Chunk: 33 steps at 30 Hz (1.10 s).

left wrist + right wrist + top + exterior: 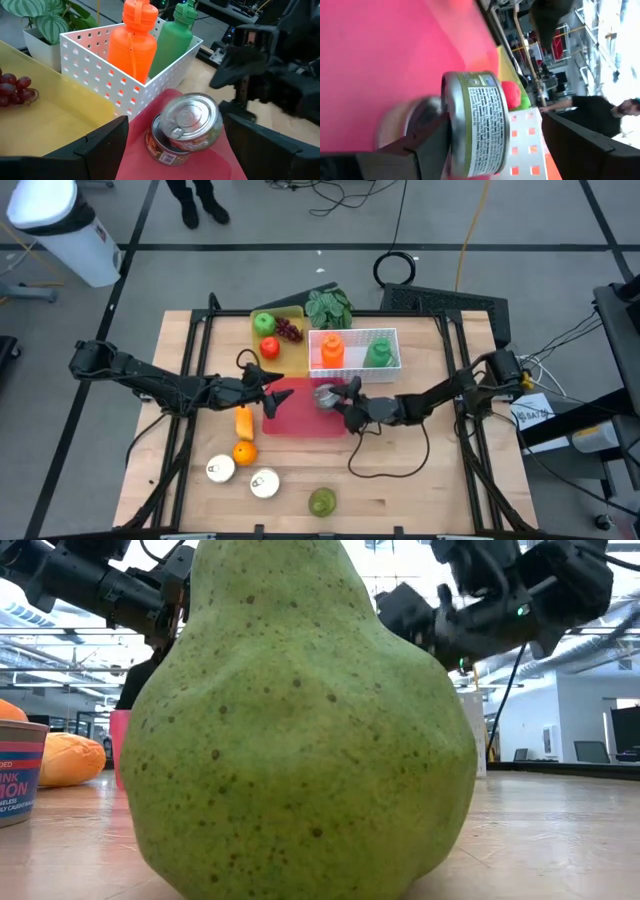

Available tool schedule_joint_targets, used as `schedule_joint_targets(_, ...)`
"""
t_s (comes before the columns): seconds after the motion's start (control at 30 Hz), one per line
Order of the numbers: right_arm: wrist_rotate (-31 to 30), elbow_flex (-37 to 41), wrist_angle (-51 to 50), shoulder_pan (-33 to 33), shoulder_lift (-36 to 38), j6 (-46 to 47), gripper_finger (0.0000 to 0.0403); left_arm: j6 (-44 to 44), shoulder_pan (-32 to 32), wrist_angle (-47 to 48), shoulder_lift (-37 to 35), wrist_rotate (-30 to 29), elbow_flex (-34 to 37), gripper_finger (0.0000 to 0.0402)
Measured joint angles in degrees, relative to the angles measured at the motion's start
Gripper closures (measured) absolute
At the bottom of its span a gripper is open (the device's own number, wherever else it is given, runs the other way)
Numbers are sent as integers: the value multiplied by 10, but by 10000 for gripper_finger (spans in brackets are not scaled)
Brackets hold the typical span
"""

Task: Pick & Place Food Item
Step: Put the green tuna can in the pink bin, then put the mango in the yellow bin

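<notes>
Two tins lie stacked on the red mat (pixel 300 412). The upper tin (pixel 192 120), with a silver pull-tab lid, rests tilted on the lower tin (pixel 164 151). My right gripper (pixel 338 398) reaches in level from the table's right and is open, with its fingers on either side of the upper tin (pixel 476 125). My left gripper (pixel 277 390) is open over the mat's left part and points at the tins from a short way off (pixel 175 122), touching nothing. My right gripper has one finger (pixel 427 142) close against the upper tin's side, while the other finger (pixel 585 142) stands well clear of it. I cannot tell whether the near finger touches the tin.
Just beyond the tins stands a white basket (pixel 392 366) holding an orange bottle (pixel 332 350) and a green bottle (pixel 378 352). A yellow board (pixel 292 312) carries an apple, a tomato and grapes. Nearer lie an orange (pixel 244 451), two more tins and a pear (pixel 300 730), which blocks the low view.
</notes>
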<state>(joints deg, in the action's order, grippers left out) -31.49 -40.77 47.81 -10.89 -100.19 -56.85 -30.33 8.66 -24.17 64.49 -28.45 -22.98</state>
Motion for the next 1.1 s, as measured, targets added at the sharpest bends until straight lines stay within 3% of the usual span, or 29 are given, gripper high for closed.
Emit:
schedule_joint_targets(0.33, 7, 0, -62, -22, 42, 193, 117, -4, 0, 0, 0, 0, 0, 62)
schedule_joint_targets(0.53, 74, 0, -78, -19, 42, 273, 118, -4, 0, 0, 0, 0, 0, 62)
schedule_joint_targets(0.7, 122, 0, -78, -15, 42, 307, 119, -4, 0, 0, 0, 0, 0, 62)
schedule_joint_targets(1.1, 121, 0, -72, -15, 42, 310, 119, 4, 0, 0, 0, -1, 0, 62)
